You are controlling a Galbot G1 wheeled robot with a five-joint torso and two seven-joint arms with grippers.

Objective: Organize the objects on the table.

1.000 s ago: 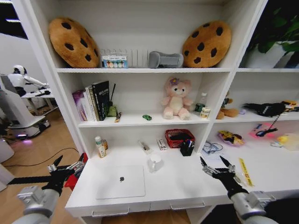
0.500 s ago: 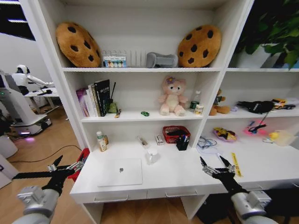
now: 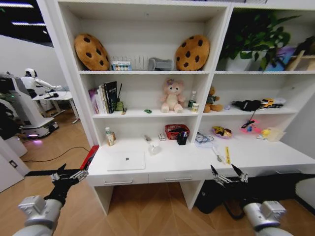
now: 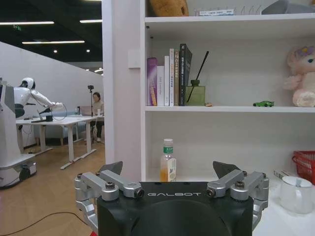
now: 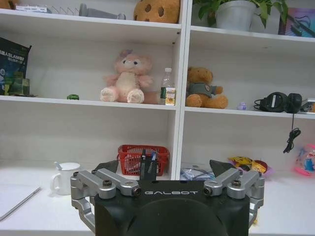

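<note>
A: Starting at the left, how does the left gripper (image 3: 66, 175) sit?

B: It is held forward, off the left end of the table (image 3: 256, 158) and above the level of its top, above the wooden floor. Its fingers are spread wide apart with nothing between them. In the left wrist view the same gripper (image 4: 170, 169) faces the shelving, dark fingertips parted.

A: And what lies on the desk, going rightward?

B: Near the left end, against the back wall, an orange-filled bottle (image 3: 109, 136) stands upright; the left wrist view shows it (image 4: 168, 161) with a green cap. In front of it the silver laptop (image 3: 126, 160) lies closed and flat, its long axis running along the desk's length. Just right of it and a little further back sits the white mug (image 3: 154, 148), upright, with something pale standing in it. Behind that is a red basket (image 3: 175, 131), and touching its right front a black pen holder (image 3: 182, 138) with pens standing upright. One shelf up, the green toy car (image 3: 147, 111) rests side-on, its length along the shelf, left of a pink plush (image 3: 171, 96).

A: The right arm?

B: The right gripper (image 3: 229, 175) is stretched forward in front of the desk's edge, right of the drawers, fingers likewise wide open and empty. In the right wrist view it (image 5: 165, 168) points toward the shelf divider beside the basket.
</note>
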